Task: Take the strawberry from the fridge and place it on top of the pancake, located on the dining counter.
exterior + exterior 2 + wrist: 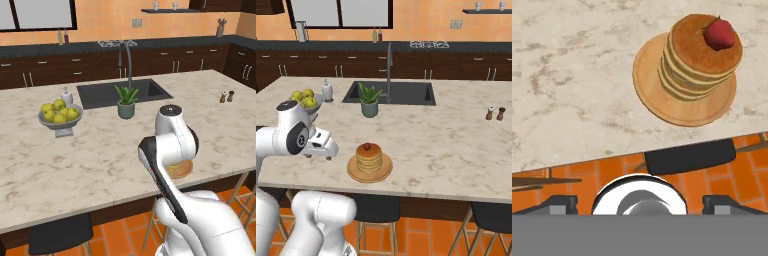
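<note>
- The strawberry (367,146) sits on top of the pancake (369,158) stack, toward one edge of the top cake, as the hand view shows (719,33).
- The stack (699,57) stands on a flat round brown plate (369,173) near the front edge of the dining counter (456,145).
- The gripper (639,204) is back from the plate, over the counter's edge and the orange floor tiles; its two finger tips (559,204) sit wide apart with nothing between them, so it is let go.
- The white arm (293,135) bends just left of the plate.
- Further back on the counter are a small potted plant (369,101), a grey bowl of yellow fruit (60,114), a soap bottle (327,91) and the dark sink (401,92).
- Two small shakers (495,113) stand close together to the right.
- A black stool (689,156) is tucked below the counter edge.
</note>
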Controlling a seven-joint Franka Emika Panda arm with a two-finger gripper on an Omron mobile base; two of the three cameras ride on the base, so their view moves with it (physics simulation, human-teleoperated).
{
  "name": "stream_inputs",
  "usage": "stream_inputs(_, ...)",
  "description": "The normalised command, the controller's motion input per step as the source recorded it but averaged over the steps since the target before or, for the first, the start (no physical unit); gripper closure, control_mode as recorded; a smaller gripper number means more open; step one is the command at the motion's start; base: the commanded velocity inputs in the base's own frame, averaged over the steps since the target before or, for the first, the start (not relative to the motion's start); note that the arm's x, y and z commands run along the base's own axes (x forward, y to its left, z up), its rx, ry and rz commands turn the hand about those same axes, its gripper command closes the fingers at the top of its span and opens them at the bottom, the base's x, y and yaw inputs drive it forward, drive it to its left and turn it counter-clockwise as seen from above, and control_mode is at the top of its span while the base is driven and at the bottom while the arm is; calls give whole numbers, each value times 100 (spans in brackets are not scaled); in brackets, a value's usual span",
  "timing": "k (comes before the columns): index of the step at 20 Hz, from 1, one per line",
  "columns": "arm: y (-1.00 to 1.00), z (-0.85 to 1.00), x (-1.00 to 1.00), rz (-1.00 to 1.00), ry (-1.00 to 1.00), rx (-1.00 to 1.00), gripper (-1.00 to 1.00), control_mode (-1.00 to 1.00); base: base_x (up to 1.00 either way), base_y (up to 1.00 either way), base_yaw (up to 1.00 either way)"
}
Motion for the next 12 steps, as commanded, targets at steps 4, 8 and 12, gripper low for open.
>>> stream_inputs(4,96,-6,-21,0,13,-12,-100,-100,0,0,0)
stream_inputs(8,62,-9,0,0,20,-16,-100,-100,0,0,0)
stream_inputs(12,36,-21,0,0,12,-18,-100,-100,0,0,0)
